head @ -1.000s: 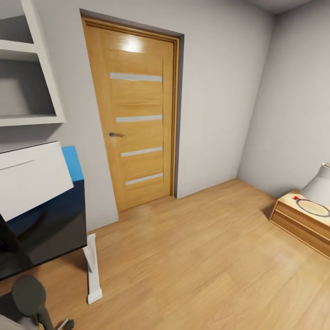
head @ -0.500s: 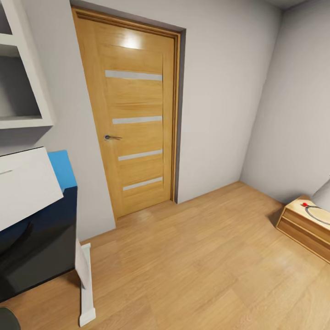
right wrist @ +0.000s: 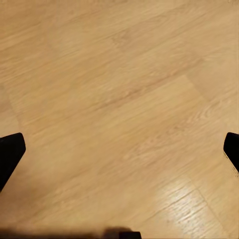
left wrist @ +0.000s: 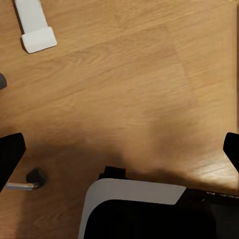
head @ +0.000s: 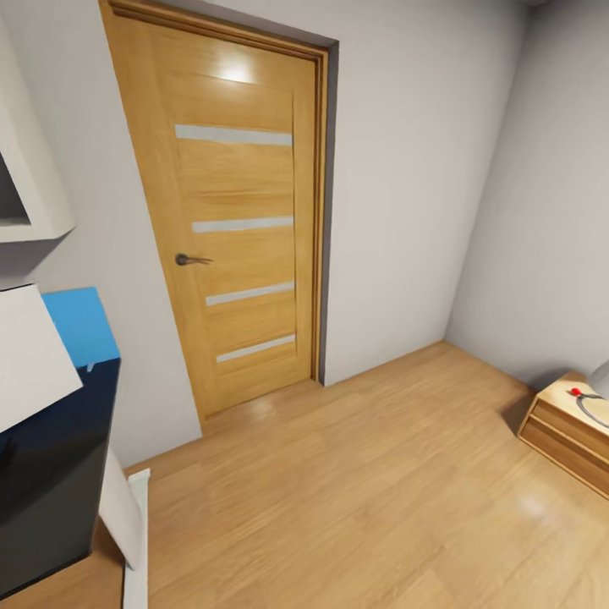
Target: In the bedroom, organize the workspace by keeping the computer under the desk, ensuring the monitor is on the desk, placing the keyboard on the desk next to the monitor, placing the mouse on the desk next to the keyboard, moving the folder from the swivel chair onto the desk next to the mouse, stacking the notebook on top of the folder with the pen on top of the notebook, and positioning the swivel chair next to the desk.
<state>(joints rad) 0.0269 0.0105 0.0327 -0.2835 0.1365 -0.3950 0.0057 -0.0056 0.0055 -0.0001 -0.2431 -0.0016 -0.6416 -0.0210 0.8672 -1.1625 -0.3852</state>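
Just desk (head: pixel 51 474) beside door (head: pixel 228 228)

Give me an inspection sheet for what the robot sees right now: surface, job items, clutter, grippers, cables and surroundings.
Surface: glossy black desk at the head view's left edge, white leg beneath it.
Job's things: the monitor, white back showing, stands on the desk. A chrome leg and castor on the floor, probably the swivel chair's.
Clutter: nothing seen on the floor.
Grippers: left gripper open, fingers wide apart over the wooden floor; right gripper open over bare floor.
Cables: a grey looped cord on the low wooden cabinet.
Surroundings: closed wooden door, grey walls, blue panel behind the desk, white shelf above it.
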